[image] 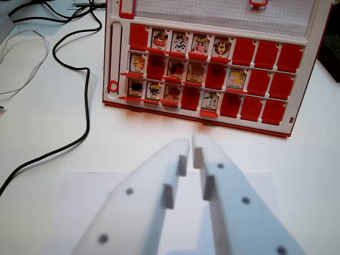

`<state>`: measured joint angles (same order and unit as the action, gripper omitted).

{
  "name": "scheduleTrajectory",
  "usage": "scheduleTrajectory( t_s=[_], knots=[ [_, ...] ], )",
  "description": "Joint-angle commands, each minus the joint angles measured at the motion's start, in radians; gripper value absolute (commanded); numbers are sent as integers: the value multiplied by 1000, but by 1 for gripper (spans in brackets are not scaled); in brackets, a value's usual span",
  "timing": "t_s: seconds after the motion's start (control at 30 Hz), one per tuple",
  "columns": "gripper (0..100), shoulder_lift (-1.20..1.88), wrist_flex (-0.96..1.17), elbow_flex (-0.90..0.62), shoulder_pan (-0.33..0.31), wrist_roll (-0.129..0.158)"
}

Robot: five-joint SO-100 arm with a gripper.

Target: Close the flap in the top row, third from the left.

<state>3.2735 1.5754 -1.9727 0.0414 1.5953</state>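
My gripper [192, 142], two white matte plastic fingers with dark screw dots, was nearly pressed together, pinching nothing, above the white table [48, 143]. Ahead stood the red plastic game board [204, 69], three rows of eight rectangular flaps. In the top row four picture flaps stood up; the third flap [179, 42], showing a black-and-white animal, was upright. A black cable [79, 69] and a thin white cable [21, 58] lay at the wrist view's left.

Bare table [159, 130] lies before the board [204, 69] (black cable [79, 74] left).
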Motion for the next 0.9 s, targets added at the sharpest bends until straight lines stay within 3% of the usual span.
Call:
scheduleTrajectory(
  t_s=[0.0, 0.17, 0.47, 0.53, 0.73, 0.87],
  knots=[
    [0, 0, 3, 38, -34, 11],
    [0, -2, 11, 60, -49, 25],
    [0, -195, -107, 78, -92, -8],
    [0, -236, -166, 69, -74, -9],
    [0, -299, -291, -41, -69, 18],
    [0, -337, -370, -132, -63, 21]
  ],
)
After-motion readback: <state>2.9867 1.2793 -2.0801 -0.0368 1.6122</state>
